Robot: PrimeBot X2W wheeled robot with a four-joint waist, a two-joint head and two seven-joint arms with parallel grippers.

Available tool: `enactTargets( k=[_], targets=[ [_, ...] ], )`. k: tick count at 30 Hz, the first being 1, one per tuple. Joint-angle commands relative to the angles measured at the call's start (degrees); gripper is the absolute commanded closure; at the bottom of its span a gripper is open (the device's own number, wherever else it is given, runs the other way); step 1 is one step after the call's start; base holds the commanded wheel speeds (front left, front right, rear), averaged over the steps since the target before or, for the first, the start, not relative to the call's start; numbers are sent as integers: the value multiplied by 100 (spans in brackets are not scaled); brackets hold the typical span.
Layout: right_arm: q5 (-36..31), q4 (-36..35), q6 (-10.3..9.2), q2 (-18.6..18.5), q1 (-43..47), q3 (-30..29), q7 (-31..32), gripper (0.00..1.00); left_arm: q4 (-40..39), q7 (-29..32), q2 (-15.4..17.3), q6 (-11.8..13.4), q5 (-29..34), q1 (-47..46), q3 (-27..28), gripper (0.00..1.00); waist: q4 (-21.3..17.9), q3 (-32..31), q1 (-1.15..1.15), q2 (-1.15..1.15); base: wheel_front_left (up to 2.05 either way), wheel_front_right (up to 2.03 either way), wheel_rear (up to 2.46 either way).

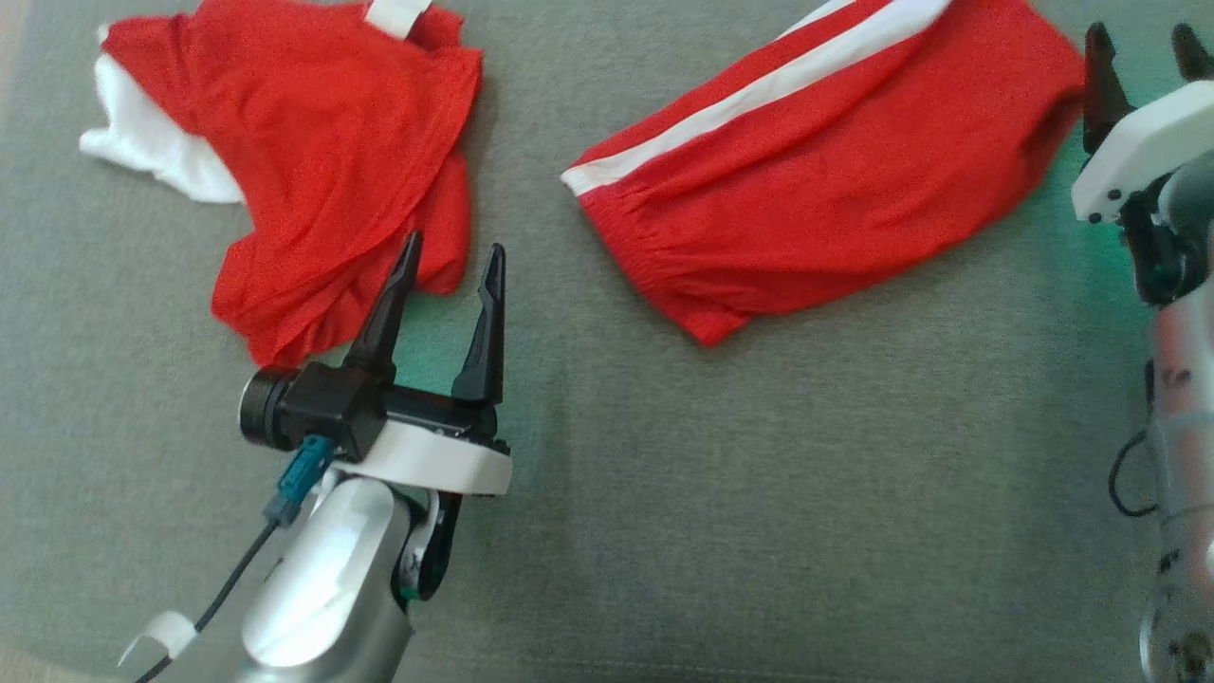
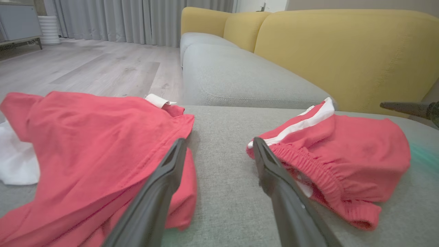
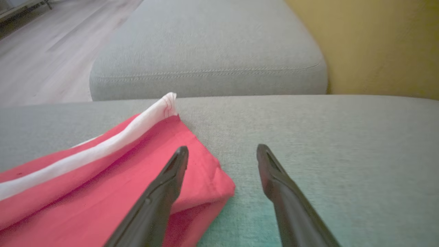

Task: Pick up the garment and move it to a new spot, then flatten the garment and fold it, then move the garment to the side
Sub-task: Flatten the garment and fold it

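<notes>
Lying well apart on the grey sofa seat are a crumpled red top, left, and white-striped red shorts, right. Yellow back cushions, a wooden floor and grey curtains are seen beyond. The left tool, at the top's hem, and the right tool, beside the shorts, are held wide open, empty.

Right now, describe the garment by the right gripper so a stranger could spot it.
On the grey sofa seat lie two red garments. Take the shorts on the right, beside the right gripper. Unlike the crumpled neighbour, they have a long white stripe and a gathered waistband.
</notes>
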Motion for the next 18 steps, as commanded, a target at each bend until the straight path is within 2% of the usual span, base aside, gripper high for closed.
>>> enactTargets(
  k=[1, 7, 13, 14, 15, 18],
  targets=[
    [-136, 78, 37, -20, -242, -1, 78, 0, -115, -46, 29, -39, 64, -188, 273, 0, 204, 196, -1, 0, 0, 0, 0],
    [-532, 1193, 37, -80, -764, -298, 308, 0, -40, -46, -116, -189, 194, -242, 410, 0, 369, 340, -1, 0, 0, 0, 0],
    [-782, 1958, 37, -165, -965, -240, 584, 0, 10, -46, -214, -288, 305, -283, 583, 0, 384, 377, -1, 0, 0, 0, 0],
    [-790, 2042, 37, -175, -995, -219, 606, 33, 10, -46, -228, -300, 325, -283, 609, 0, 374, 378, -1, 0, 0, 0, 0],
    [-774, 2112, 37, -184, -1030, -202, 607, 100, 9, -46, -242, -315, 344, -282, 632, 0, 362, 381, -1, 0, 0, 0, 0],
    [-650, 2267, 37, -229, -1144, -138, 497, 100, 13, -46, -271, -359, 403, -274, 701, 0, 312, 376, -1, 0, 0, 0, 0]
  ],
)
